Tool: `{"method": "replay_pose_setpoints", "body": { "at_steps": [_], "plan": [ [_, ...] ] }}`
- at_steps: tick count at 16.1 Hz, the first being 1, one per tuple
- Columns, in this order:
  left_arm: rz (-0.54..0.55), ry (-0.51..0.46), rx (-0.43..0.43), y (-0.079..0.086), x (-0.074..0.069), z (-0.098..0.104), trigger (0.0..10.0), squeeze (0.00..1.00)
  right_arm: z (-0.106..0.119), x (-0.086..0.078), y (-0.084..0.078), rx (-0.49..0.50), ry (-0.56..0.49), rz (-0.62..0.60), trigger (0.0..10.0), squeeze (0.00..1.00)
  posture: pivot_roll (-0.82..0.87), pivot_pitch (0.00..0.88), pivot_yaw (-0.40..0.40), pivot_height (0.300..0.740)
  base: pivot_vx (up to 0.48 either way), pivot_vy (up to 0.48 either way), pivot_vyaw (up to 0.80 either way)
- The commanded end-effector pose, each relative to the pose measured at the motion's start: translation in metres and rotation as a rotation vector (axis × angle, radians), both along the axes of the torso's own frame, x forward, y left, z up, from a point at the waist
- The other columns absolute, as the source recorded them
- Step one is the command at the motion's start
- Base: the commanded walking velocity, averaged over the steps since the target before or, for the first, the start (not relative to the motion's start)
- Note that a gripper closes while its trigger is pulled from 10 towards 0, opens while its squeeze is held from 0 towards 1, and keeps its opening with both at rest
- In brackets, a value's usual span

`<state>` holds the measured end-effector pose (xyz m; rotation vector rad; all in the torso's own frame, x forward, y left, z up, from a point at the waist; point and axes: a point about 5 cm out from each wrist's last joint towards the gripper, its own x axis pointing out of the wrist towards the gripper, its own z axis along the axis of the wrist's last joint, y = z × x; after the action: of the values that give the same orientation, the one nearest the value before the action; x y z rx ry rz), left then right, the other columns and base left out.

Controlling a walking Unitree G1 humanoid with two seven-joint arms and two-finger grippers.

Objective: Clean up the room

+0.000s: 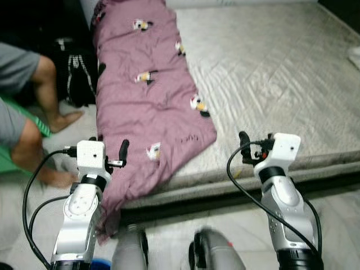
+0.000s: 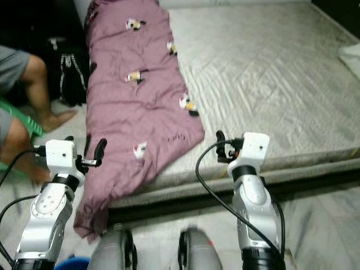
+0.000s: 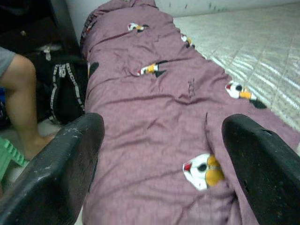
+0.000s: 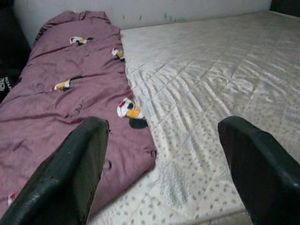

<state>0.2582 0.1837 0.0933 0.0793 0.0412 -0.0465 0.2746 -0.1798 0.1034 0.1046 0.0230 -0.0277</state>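
We are standing at the foot of a big bed (image 1: 292, 79) with a pale grey quilted cover. A long purple blanket (image 1: 143, 95) lies along the left side of the bed. It has little bird pictures on it, white and orange and black. The near end of the blanket spills over the edge of the bed and hangs down toward the floor (image 1: 337, 219). Our left gripper (image 1: 109, 151) is held up just beside that hanging end, at the near left corner of the bed. Its 2 black fingers (image 3: 61, 168) are spread wide apart and hold nothing, and in the left wrist view we see the purple blanket between them. Our right gripper (image 1: 247, 147) is held up in front of the near edge of the bed, to the right of the blanket. Its 2 fingers (image 4: 70, 173) are wide apart too, with nothing in them, and the right wrist view looks between them at the corner of the blanket and the grey cover. On the left a person sits with bare legs (image 1: 48, 95) and bare feet on the floor, next to something green (image 1: 17, 157). A black bag (image 1: 79, 76) with white letters sits on the floor between the person and the bed.
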Motion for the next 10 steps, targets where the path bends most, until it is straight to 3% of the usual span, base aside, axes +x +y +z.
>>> {"method": "replay_pose_setpoints", "body": {
  "at_steps": [1, 7, 10],
  "plan": [
    [0.000, 0.016, -0.002, 0.0005, -0.0008, -0.0023, 10.0, 0.00, 0.0010, 0.0002, -0.0007, -0.003, 0.004, -0.003, 10.0, 0.00, -0.03, 0.111, -0.001, 0.624, 0.000, 0.000, 0.00],
    [-0.029, 0.002, -0.038, -0.0020, 0.0000, -0.0007, 10.0, 0.00, 0.0017, 0.0024, -0.0020, -0.011, 0.003, 0.001, 10.0, 0.00, -0.04, 0.105, -0.005, 0.624, 0.000, 0.000, 0.00],
    [-0.050, -0.003, -0.045, -0.0035, -0.0002, -0.0001, 10.0, 0.00, 0.0016, 0.0029, -0.0008, -0.015, 0.004, 0.007, 10.0, 0.00, -0.03, 0.103, -0.009, 0.624, 0.327, 0.000, 0.00]
  ]
}}
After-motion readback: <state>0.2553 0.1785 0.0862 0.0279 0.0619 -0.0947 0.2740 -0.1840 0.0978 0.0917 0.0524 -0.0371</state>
